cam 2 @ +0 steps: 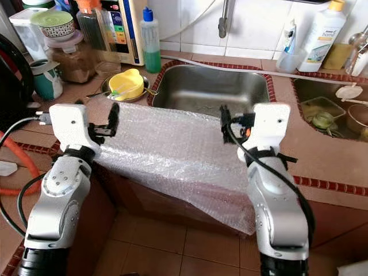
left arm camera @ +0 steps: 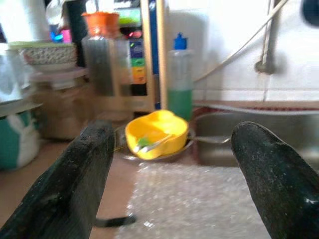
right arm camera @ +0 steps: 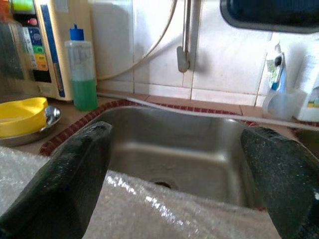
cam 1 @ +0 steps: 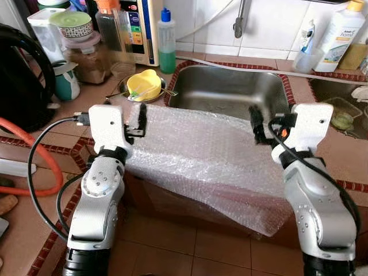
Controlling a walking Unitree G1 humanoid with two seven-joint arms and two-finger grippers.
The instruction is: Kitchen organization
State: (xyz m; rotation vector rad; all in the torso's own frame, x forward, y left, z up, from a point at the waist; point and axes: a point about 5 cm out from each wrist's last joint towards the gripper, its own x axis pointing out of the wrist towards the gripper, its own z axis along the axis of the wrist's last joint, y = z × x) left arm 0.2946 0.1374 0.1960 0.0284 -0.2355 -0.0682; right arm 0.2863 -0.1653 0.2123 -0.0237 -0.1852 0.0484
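A sheet of clear bubble wrap (cam 1: 201,149) lies on the tiled counter in front of the steel sink (cam 1: 230,83) and hangs over the counter's front edge. My left gripper (cam 1: 140,119) hovers open over the sheet's left end, with nothing between its fingers (left arm camera: 75,179). At the sheet's right end, close to the sink's front rim, my right gripper (cam 1: 256,123) is also open and holds nothing. A yellow bowl (cam 1: 144,85) with a spoon sits in a steel dish just beyond the left gripper. The right wrist view looks into the sink (right arm camera: 169,154) over the bubble wrap (right arm camera: 149,214).
A green soap bottle (cam 1: 167,43), jars (cam 1: 86,54) and a water appliance (cam 1: 141,29) crowd the back left. A black appliance (cam 1: 17,80) and an orange hose (cam 1: 34,144) lie at the left. A white bottle (cam 1: 339,34) and a second basin (cam 1: 339,112) are at the right.
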